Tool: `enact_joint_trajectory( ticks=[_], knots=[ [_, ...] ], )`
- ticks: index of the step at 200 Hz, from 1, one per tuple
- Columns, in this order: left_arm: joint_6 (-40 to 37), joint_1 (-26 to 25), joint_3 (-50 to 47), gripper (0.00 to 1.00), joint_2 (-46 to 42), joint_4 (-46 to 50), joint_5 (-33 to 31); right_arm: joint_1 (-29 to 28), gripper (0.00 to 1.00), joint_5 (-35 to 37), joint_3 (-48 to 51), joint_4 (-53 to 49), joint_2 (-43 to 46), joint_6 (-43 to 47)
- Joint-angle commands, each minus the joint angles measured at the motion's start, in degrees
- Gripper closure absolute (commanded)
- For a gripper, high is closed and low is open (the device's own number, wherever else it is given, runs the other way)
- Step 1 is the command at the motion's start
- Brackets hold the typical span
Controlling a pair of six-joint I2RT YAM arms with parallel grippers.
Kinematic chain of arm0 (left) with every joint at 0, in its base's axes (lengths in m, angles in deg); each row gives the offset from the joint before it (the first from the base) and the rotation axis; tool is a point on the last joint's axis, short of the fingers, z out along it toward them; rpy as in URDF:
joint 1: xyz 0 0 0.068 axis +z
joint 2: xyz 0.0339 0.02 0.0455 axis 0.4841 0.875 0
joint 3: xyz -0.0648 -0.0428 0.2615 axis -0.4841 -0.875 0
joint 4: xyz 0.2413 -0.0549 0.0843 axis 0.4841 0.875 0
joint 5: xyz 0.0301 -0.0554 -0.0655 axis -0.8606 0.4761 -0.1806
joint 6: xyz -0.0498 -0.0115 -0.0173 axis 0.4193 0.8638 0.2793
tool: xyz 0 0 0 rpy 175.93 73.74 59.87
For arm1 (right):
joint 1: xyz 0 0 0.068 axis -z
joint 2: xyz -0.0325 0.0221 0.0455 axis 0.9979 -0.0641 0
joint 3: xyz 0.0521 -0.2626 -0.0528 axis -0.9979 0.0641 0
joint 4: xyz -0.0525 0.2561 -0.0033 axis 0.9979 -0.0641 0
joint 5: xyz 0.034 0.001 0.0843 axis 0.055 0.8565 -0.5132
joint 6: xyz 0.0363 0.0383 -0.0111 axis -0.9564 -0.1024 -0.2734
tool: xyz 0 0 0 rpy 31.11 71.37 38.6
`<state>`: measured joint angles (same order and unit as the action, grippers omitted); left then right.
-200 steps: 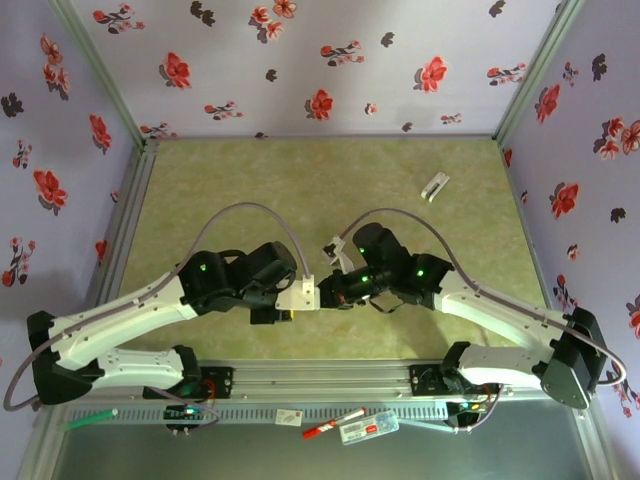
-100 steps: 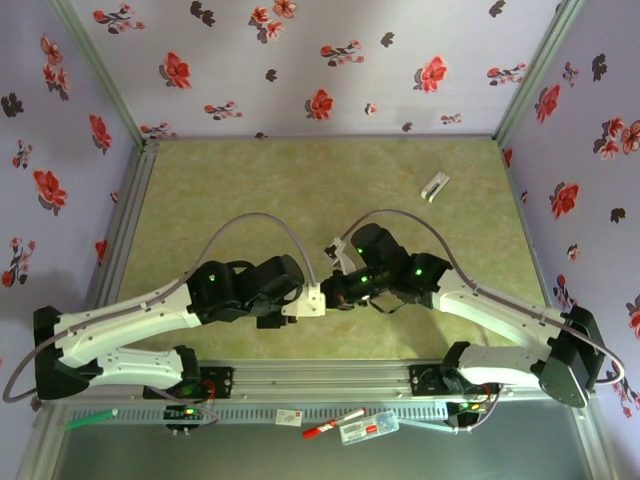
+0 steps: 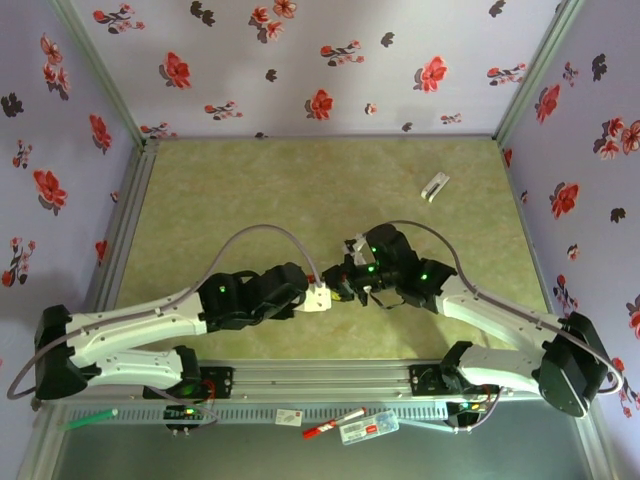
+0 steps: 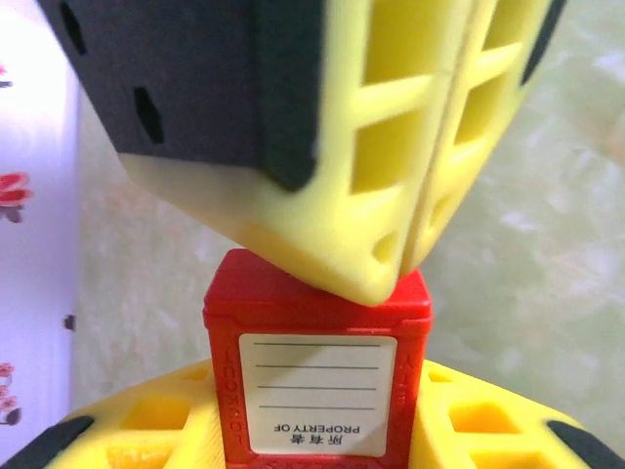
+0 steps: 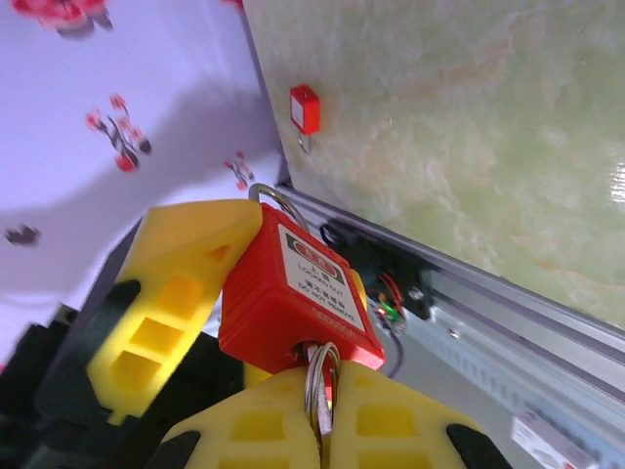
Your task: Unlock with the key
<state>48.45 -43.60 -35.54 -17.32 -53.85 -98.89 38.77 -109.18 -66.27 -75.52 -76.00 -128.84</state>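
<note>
Two-handed unlocking step: left gripper (image 4: 322,357) grasps the red padlock (image 4: 317,396), right gripper (image 5: 320,391) is clenched on the key (image 5: 315,360) at its base, and letting go of the key probably comes next.

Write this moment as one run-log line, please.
left gripper: shut on padlock | right gripper: shut on key | key: at padlock base

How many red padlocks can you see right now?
2. One padlock is clamped in the left gripper; a second padlock lies on the table by the wall. More may be hidden under the arms.
</note>
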Motion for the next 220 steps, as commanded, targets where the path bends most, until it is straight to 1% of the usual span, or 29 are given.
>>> enact_joint_trajectory(
  ticks=[1, 27, 36, 64, 82, 92, 113, 126, 139, 151, 163, 178, 220],
  knots=[
    [-3.18, -3.24, -0.19, 1.00, -1.69, -26.09, 1.81, 0.48, 1.00, 7.85, 2.58, 13.77, -0.62, -15.68],
    [-3.70, -3.28, -2.43, 1.00, -2.08, -28.41, 0.35, 0.46, 1.00, 10.77, 6.44, 18.93, 0.28, -25.44],
    [-3.48, -3.24, -2.86, 1.00, -2.16, -28.56, 0.31, 0.59, 1.00, 11.27, 7.05, 19.06, 0.64, -27.73],
    [-2.41, -3.22, -3.99, 1.00, -2.61, -29.31, 0.17, 0.62, 1.00, 13.60, 7.71, 17.36, 2.52, -31.70],
    [-0.35, -3.14, -3.86, 1.00, -3.06, -28.30, 1.18, 1.00, 1.00, 13.67, 6.84, 14.82, 3.49, -31.62],
    [1.97, -2.58, -3.43, 1.00, -3.56, -26.59, 3.39, 1.89, 0.94, 12.94, 5.85, 11.03, 4.48, -29.19],
    [7.60, -0.26, -1.21, 1.00, -4.27, -19.94, 10.57, 4.94, 0.74, 11.03, 2.91, -1.13, 7.35, -22.17],
    [11.10, 1.81, -0.26, 1.00, -4.80, -15.88, 15.72, 7.60, 0.65, 10.11, 0.45, -10.22, 9.45, -16.60],
    [13.43, 3.56, 0.76, 1.00, -4.97, -11.78, 20.17, 10.43, 0.57, 9.12, -1.01, -15.10, 11.47, -12.32],
    [14.66, 4.47, 0.91, 1.00, -5.35, -9.47, 22.77, 12.73, 0.50, 7.79, -2.55, -19.04, 12.72, -8.58],
    [16.14, 5.49, 0.77, 1.00, -5.84, -8.45, 24.92, 14.40, 0.47, 7.06, -4.31, -23.80, 13.22, -4.34],
    [16.97, 6.31, 0.84, 1.00, -6.10, -7.32, 26.73, 15.12, 0.45, 6.31, -5.94, -27.51, 13.07, -0.30],
    [17.79, 7.86, 1.96, 1.00, -4.66, -5.72, 31.40, 14.95, 0.41, 2.89, -9.08, -28.07, 11.89, 8.78]
  ],
)
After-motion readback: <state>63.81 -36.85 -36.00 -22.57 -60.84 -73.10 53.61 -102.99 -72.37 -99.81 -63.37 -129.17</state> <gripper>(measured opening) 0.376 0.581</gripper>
